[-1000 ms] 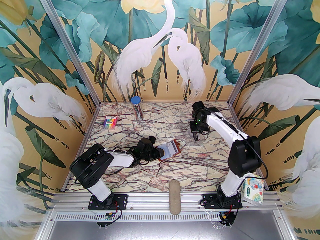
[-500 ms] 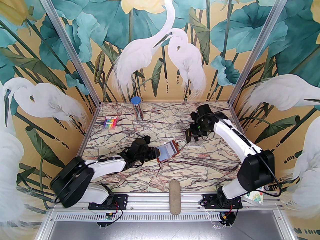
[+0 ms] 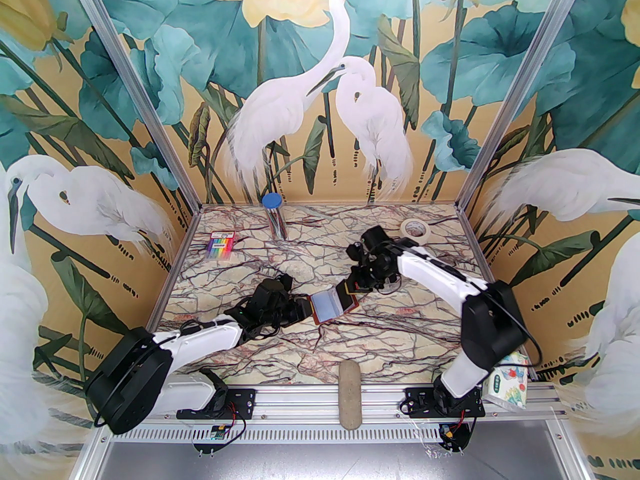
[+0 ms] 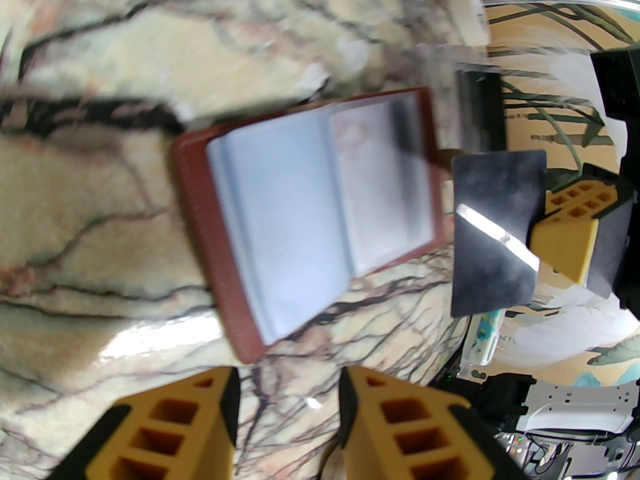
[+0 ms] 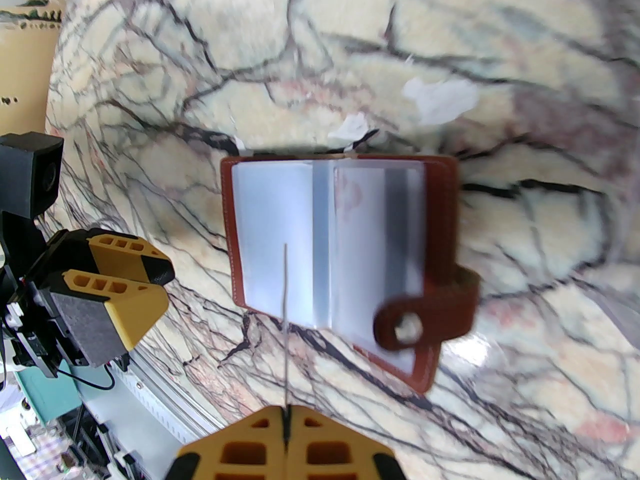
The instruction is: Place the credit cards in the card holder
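The card holder (image 3: 330, 305) lies open on the marble table, reddish-brown leather with pale bluish sleeves (image 4: 300, 218) facing up and its snap tab (image 5: 425, 318) hanging off one end. My left gripper (image 3: 306, 309) sits low at the holder's left edge, open, with nothing between its fingers (image 4: 400, 418). My right gripper (image 3: 350, 288) is shut on a dark credit card (image 4: 492, 233), held just off the holder's right edge. In the right wrist view this card (image 5: 285, 318) shows edge-on as a thin line over the sleeves. The other credit cards lie in clear plastic beyond the holder's right end.
A flat pack of rainbow pens (image 3: 220, 245) lies at the back left, a clear tube with a blue lid (image 3: 274, 215) at the back middle, a tape roll (image 3: 416, 228) at the back right. A beige pad (image 3: 350, 393) and a tissue pack (image 3: 507, 380) sit at the near edge.
My right arm swung left and down, bringing the dark card to the holder's right edge and uncovering the tape roll. The left arm stretched out lower; the holder shifted slightly left.
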You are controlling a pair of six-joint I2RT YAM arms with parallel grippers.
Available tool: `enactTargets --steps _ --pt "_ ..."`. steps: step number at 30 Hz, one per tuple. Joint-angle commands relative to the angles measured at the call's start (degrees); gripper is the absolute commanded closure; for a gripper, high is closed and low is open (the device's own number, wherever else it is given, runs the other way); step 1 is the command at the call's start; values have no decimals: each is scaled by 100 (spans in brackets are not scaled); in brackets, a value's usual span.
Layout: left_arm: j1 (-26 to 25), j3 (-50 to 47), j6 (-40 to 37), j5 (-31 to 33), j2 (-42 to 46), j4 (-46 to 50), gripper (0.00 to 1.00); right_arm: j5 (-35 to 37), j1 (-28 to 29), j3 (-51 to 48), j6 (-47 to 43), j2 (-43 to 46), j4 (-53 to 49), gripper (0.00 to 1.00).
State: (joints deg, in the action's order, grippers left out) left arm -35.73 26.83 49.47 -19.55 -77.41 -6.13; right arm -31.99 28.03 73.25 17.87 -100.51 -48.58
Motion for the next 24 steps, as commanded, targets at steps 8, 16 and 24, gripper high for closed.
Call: enactTargets --steps 8,16,24 --pt "14 14 209 -299 -813 -754 61 -28 36 283 -503 -717 376 100" --pt "82 176 103 -260 -1083 -755 63 38 79 -312 -289 -727 1194 100" --pt "162 437 -137 -198 -1089 -389 64 144 120 -689 140 -496 1531 100"
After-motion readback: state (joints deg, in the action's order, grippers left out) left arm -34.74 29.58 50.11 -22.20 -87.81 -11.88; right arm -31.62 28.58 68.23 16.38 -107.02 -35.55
